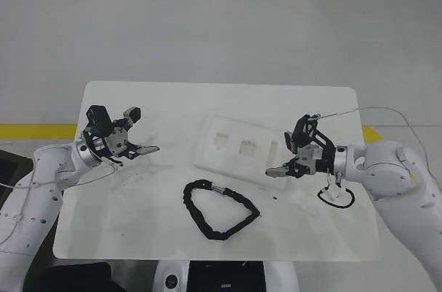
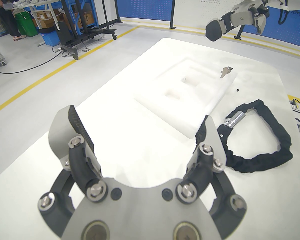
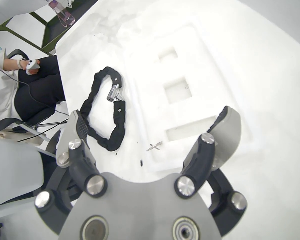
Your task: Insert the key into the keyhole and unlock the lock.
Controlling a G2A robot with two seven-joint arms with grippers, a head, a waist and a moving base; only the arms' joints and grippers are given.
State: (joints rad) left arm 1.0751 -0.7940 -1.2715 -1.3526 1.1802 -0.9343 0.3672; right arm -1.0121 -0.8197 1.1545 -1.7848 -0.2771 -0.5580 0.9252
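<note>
- Left hand (image 2: 138,114): spread wide and holding nothing, it hovers over the bare worktop (image 1: 133,219), well to the left of the white foam tray (image 1: 231,162).
- Chain lock (image 1: 244,201): a closed loop in a black fabric sleeve lies flat just in front of the tray, on the robot's side. Its metal lock barrel (image 2: 235,119) sits on the part of the loop nearest the tray. Nothing touches it.
- Key (image 3: 155,147): small and silvery, it lies flat on the tray's raised rim, at the front corner on the right, apart from the lock.
- Right hand (image 3: 150,112): also spread and empty, it hangs in the air above that same corner of the tray, with the key below and roughly between its fingers (image 3: 77,123).
- The step in hand looks like the approach to pick up the key; neither insertion nor unlocking has begun.
- The next move likely calls for the right hand to drop and pinch the thin key by its head, leaving the blade free. The left hand would do well to steady the barrel.
</note>
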